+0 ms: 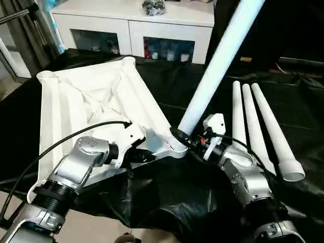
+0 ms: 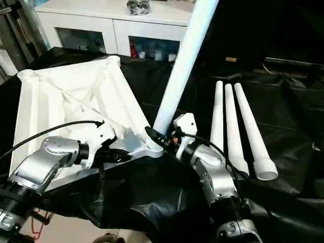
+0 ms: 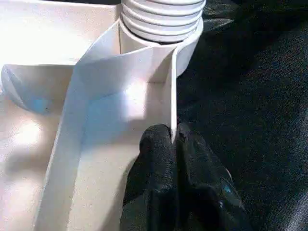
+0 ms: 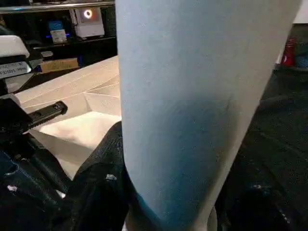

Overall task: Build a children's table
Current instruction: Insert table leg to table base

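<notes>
I see the square white plastic tabletop point(image 1: 96, 96) lying upside down, ribbed underside up, on the black-draped work table point(image 1: 177, 202). My left gripper point(image 3: 174, 137) is pinched shut on the thin side wall of the tabletop, just beside the near corner socket point(image 1: 174, 147), one black finger point(image 3: 156, 149) on the inside of the wall and the other outside.

My right gripper point(image 1: 188, 139) is clamped around the lower end of a long white tubular leg point(image 1: 217, 61), its black fingers point(image 4: 103, 163) on either side of the tube. The leg stands tilted, leaning up and away toward the back of the scene, with its bottom end seated at the near corner socket; I cannot tell how deep it sits.

Three more white tubular legs point(image 1: 258, 126) lie side by side on the black cloth to my right, well apart from the tabletop. Behind the work table stands a white cabinet with glass doors point(image 1: 136, 35).
</notes>
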Robot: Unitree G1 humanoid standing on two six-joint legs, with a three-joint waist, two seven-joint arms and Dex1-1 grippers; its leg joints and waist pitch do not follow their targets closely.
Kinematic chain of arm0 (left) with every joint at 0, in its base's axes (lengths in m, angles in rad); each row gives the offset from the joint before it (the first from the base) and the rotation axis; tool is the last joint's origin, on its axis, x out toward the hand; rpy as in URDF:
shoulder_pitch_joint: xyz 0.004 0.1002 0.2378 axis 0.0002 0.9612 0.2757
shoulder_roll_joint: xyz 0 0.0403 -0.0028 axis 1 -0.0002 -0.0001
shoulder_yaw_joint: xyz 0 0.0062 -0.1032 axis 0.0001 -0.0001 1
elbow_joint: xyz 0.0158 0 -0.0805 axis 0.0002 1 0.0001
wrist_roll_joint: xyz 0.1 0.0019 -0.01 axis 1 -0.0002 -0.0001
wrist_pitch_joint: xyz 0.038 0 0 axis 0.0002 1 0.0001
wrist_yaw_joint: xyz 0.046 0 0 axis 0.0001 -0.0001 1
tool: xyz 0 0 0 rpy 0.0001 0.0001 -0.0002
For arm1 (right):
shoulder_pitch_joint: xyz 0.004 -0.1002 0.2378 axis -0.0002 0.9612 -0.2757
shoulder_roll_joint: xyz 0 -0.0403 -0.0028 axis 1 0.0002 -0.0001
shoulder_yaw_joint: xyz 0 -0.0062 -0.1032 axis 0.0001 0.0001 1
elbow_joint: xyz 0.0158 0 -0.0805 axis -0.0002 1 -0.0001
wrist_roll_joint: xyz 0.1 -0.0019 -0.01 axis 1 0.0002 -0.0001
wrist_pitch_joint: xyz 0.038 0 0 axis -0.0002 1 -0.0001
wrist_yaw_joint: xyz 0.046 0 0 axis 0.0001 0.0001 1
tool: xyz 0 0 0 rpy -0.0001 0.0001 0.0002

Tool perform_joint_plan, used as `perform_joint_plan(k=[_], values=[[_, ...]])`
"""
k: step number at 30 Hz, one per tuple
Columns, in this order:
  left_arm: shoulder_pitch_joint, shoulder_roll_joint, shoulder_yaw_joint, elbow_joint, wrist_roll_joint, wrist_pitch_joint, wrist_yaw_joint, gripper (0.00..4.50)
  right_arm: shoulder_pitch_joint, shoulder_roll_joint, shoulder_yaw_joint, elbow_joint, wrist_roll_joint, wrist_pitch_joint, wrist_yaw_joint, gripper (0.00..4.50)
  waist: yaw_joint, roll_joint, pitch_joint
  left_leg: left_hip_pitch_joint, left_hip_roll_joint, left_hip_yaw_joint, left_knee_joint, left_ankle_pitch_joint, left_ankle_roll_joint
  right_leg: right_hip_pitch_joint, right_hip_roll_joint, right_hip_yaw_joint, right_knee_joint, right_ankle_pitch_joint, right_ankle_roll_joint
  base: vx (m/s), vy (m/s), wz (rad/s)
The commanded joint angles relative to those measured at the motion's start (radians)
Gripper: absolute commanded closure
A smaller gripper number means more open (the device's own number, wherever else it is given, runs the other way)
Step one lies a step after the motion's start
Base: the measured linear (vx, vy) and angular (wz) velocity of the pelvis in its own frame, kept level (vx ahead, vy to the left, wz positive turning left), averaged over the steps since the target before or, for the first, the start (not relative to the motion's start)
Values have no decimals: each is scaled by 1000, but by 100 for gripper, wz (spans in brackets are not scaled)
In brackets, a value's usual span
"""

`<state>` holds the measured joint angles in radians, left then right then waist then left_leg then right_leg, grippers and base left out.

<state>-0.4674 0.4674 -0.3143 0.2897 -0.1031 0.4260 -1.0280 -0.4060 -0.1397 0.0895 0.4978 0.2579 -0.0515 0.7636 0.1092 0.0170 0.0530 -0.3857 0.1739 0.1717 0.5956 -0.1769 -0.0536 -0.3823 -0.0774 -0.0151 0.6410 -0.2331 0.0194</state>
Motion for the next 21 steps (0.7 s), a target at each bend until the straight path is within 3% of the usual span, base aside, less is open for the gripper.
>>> perform_joint_plan(k=[1,6,10,21], values=[[-22,6,-5,13,12,-5,-5,450,3,-15,12,52,-36,30,2,261,-10,18,-54,26,48,-19,-94,-352,-44,17,-55,31,-93,-176,-226,0,0,0],[-26,15,-15,14,16,-7,-26,450,-59,-21,45,93,-35,115,60,261,-16,17,-52,27,48,-20,-96,-368,-45,16,-58,32,-97,-223,-224,0,0,0],[-27,17,-19,14,18,-5,-35,450,-78,-39,76,115,-51,135,122,261,-18,15,-54,24,48,-19,-94,-339,-39,18,-58,32,-94,-189,-230,0,0,0],[-29,21,-24,15,22,-12,-57,450,-82,-73,136,146,-96,120,221,261,-17,16,-60,23,49,-16,-91,-281,-12,24,-56,28,-89,-105,-250,0,0,0]])
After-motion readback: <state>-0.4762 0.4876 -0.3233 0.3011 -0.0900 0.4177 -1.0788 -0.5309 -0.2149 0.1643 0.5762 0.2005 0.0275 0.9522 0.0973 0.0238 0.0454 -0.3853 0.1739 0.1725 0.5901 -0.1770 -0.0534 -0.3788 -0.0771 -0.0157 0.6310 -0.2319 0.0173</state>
